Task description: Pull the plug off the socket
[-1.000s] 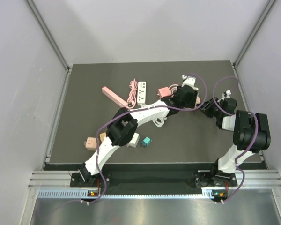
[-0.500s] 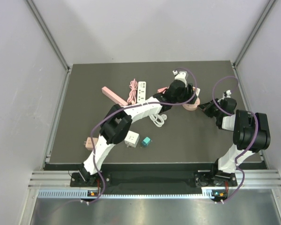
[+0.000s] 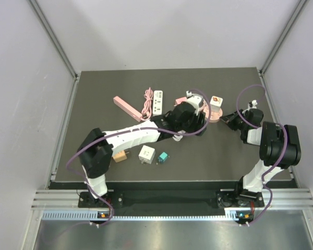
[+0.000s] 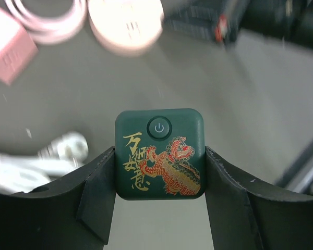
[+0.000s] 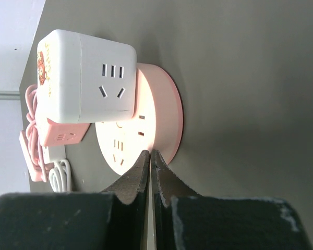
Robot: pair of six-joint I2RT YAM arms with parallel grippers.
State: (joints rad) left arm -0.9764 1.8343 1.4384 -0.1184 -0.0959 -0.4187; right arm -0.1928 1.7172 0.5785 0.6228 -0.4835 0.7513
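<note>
The plug [image 4: 159, 153] is a dark green cube with a gold and red dragon and a power button. My left gripper [image 4: 159, 174] is shut on its two sides and holds it above the mat, clear of the round pink socket [image 4: 125, 23]. In the top view the left gripper [image 3: 195, 107] sits just left of that socket [image 3: 214, 115]. A white cube adapter [image 5: 83, 78] stands plugged into the socket [image 5: 159, 114]. My right gripper [image 5: 151, 154] is shut on nothing, its tips at the socket's near rim.
A small pink adapter [image 5: 62, 136] and a coiled white cable [image 4: 36, 161] lie beside the socket. Farther left are a white power strip [image 3: 158, 102], a pink power strip [image 3: 127, 107], a pink cable [image 3: 147, 98], a white cube [image 3: 146, 154] and a small teal cube [image 3: 163, 157].
The left gripper has drawn back leftward from over the pink socket with the green plug, uncovering the white adapter. The right gripper has shut.
</note>
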